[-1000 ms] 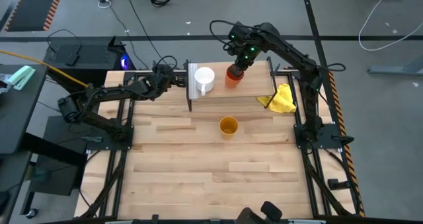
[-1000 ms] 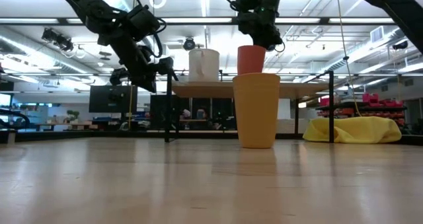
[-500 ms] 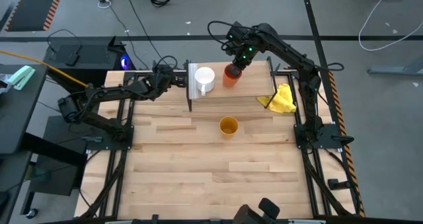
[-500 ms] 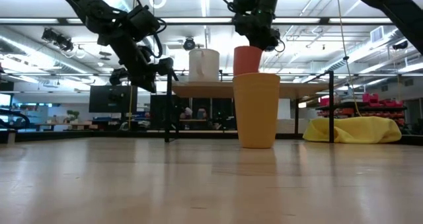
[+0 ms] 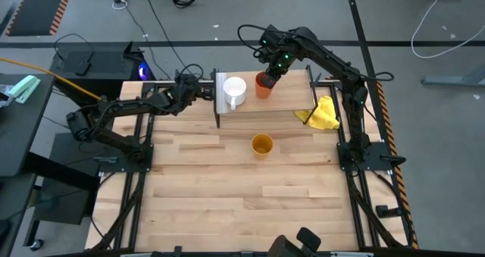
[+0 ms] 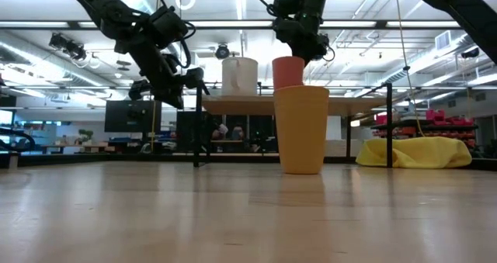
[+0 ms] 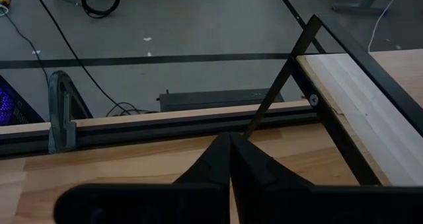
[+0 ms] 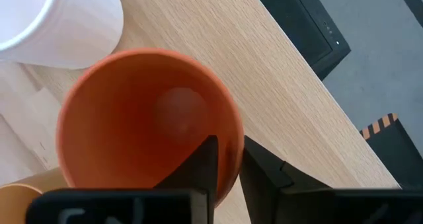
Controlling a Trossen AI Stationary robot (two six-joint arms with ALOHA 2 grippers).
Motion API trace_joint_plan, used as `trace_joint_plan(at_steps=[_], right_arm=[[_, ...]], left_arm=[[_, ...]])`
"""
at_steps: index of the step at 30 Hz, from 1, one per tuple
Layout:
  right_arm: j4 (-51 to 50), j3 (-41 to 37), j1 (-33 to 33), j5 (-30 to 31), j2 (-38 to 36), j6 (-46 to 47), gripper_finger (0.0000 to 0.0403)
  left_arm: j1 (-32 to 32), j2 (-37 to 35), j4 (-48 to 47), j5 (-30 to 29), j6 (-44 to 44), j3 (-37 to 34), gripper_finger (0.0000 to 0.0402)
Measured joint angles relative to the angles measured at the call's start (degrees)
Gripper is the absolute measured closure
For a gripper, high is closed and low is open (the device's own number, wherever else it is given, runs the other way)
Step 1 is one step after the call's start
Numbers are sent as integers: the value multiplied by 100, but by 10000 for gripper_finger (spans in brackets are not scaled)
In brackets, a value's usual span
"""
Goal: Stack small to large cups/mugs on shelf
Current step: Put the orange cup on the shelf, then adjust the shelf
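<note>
- Currently, in the high view, the right gripper (image 5: pixel 267 73) has let go of the orange-red cup (image 5: pixel 263 85) at upper centre, on the shelf (image 5: pixel 284 98) and just beside the white mug (image 5: pixel 234 89). This looks like the placing step; next it should draw away from the cup.
- Low view: the orange-red cup (image 6: pixel 288 71) stands about level with the shelf top, behind the yellow-orange cup (image 6: pixel 301 129), which waits on the table (image 6: pixel 233 216).
- Right wrist view: the fingers (image 8: pixel 205 164) are parted around the cup's rim, one inside and one outside.
- Left wrist view: the left gripper (image 7: pixel 230 159), fingers together and holding nothing, waits near the shelf's corner.
</note>
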Motion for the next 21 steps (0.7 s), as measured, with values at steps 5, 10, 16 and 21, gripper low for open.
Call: trace_joint_plan(at_steps=[5,10,16,21], right_arm=[[2,0,0,-4,0,0,336],[-1,175,9,14,0,-2,336],[-15,459,89,85,-30,24,336],[-211,452,133,170,-68,104,336]], left_arm=[[0,0,2,0,0,0,377],[0,0,2,0,0,0,375],[2,0,2,0,103,0,387],[5,0,2,0,111,0,387]])
